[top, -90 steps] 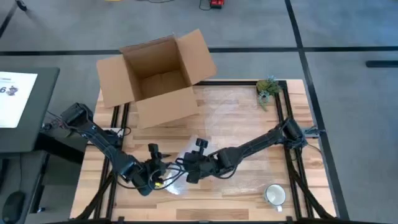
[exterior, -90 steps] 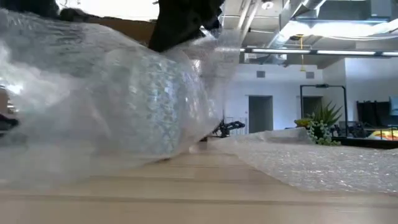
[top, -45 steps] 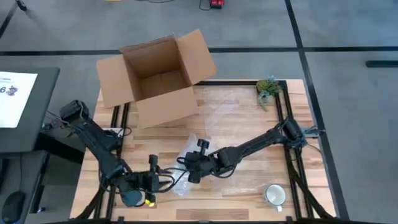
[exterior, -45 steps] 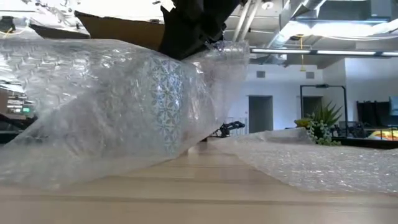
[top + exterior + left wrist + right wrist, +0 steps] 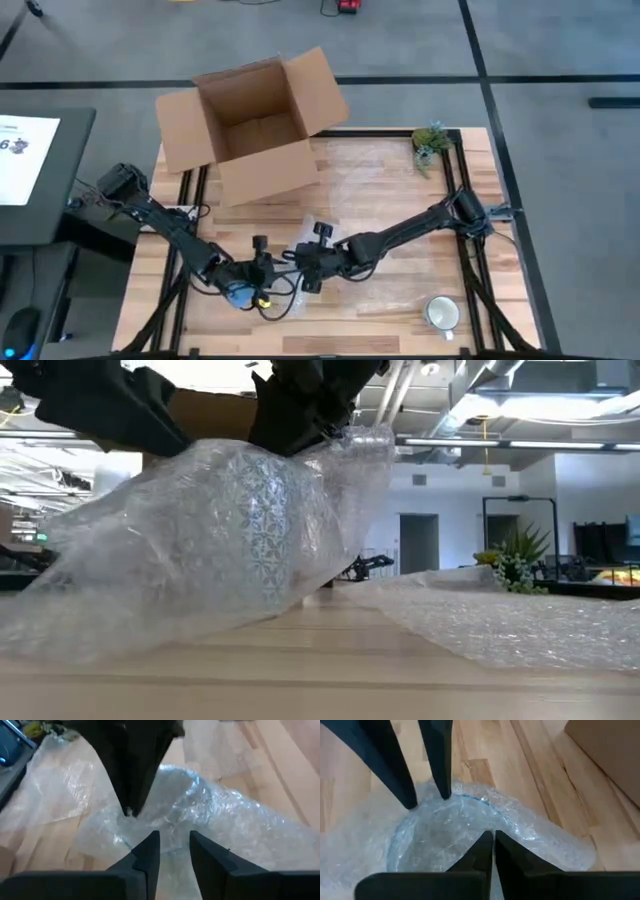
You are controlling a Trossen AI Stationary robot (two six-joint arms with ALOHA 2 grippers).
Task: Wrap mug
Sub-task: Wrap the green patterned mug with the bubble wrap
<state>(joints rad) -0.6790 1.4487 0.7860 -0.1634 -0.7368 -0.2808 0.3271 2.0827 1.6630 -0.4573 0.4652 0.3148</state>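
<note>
The right hand (image 5: 493, 840) pinched the bubble wrap (image 5: 220, 540) closed; the left hand (image 5: 172, 851) hovered right beside it. A slipping pinch might unravel the bundle.

Surface: wooden slat table (image 5: 400, 200) on a dark frame, standing on grey floor.

Landmark: open cardboard box (image 5: 250, 125), at the table's far left corner, flaps spread, partly overhanging the edge.

Directly on the table, relative to the box:
- 1 flat sheet of bubble wrap (image 5: 390, 215), spread to the right of the box, across the table's middle.
- 1 bunched bubble-wrap bundle (image 5: 285, 270), on the near side of the box, toward the front edge.
- 1 small green plant (image 5: 431, 142), well to the right of the box, at the far right corner.
- 1 white mug (image 5: 442, 314), diagonally opposite the box, near front right corner, upright.
</note>
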